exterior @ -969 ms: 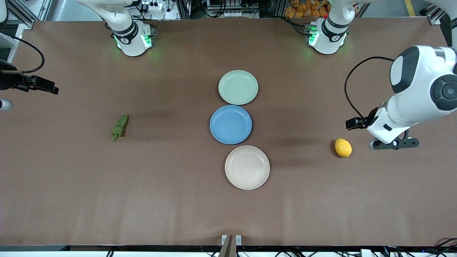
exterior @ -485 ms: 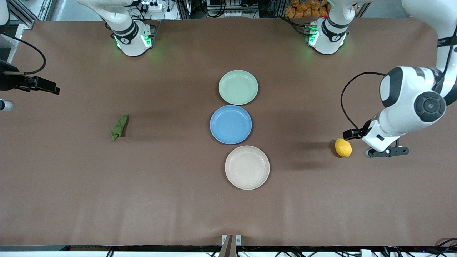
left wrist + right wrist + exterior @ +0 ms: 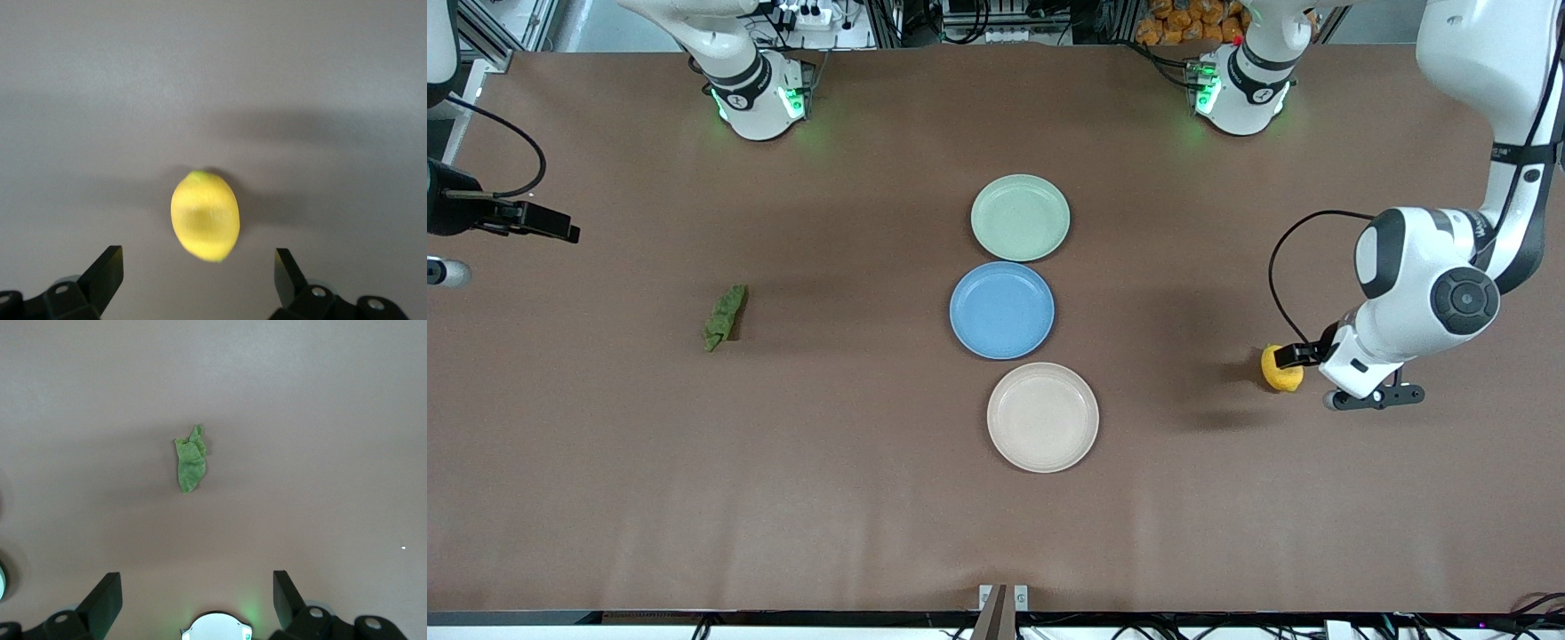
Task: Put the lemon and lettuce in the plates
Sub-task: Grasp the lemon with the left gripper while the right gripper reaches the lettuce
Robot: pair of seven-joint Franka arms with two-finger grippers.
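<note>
front view: lemon point(image 3: 1279, 375) on table point(image 3: 871, 498) at left arm's end, three plates point(image 3: 1020, 218) mid-table | left gripper point(image 3: 199, 283) over lemon, jaws wide, nothing held | right gripper point(image 3: 197, 603) spread, high above lettuce point(image 3: 724, 316)

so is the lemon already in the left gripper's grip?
No. In the left wrist view the lemon lies on the table, with the left gripper open and its fingers clear of it.

A brown worktop point(image 3: 871, 498) is seen. Three plates are lined up mid-worktop: mint green plate point(image 3: 1020, 218), blue plate point(image 3: 1002, 310), beige plate point(image 3: 1042, 417) nearest the camera. The lettuce point(image 3: 724, 317) is laid toward the right arm's end, the lemon point(image 3: 1279, 378) toward the left arm's.
</note>
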